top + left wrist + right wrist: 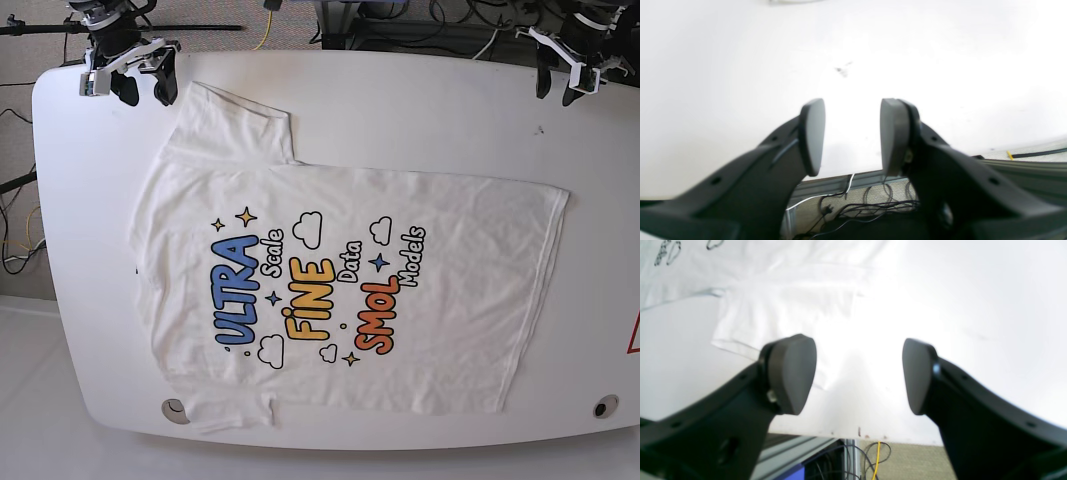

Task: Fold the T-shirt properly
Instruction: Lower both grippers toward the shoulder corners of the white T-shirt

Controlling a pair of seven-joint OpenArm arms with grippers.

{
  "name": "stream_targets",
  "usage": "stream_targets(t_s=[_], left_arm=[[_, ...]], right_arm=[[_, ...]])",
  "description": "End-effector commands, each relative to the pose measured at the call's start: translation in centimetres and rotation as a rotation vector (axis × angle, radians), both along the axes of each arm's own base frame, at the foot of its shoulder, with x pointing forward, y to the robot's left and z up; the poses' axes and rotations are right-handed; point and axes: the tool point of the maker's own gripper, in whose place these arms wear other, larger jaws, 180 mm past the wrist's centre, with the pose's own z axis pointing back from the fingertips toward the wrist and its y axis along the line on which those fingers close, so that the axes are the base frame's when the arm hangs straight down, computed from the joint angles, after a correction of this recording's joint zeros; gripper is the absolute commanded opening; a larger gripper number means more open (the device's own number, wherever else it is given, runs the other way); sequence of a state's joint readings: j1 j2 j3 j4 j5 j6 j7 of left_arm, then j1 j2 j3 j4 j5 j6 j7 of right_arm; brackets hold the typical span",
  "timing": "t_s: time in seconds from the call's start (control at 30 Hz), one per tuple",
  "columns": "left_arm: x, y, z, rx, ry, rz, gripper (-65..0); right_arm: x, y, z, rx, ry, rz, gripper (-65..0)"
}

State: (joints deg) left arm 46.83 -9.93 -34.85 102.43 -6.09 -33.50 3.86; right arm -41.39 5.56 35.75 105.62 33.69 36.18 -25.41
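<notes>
We observed the T-shirt spread flat, print up, on the tabletop; the right gripper gaped wide, the left gripper narrower, both empty.

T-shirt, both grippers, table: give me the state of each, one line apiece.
T-shirt: spread flat, print side up, unfolded.
Left gripper: open, empty, above bare table.
Right gripper: open wide, empty, beside a sleeve.
Table: white, shirt covering most of it.
</notes>
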Motion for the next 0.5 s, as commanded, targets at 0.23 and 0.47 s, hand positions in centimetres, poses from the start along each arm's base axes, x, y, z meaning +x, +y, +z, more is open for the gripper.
stream_targets(t_s=[0.23, 0.47], left_arm=[[-0.1, 0.9, 0.5, 0.018, -0.004, 0.020, -37.9], [0.3, 0.8, 0.6, 0.015, -0.017, 0.020, -38.3]], right_arm=[[-0.4, -0.8, -1.2, 0.034, 0.042, -0.026, -23.4], [-0.2, -1.1, -2.7, 0.095, 0.063, -0.063, -23.2]])
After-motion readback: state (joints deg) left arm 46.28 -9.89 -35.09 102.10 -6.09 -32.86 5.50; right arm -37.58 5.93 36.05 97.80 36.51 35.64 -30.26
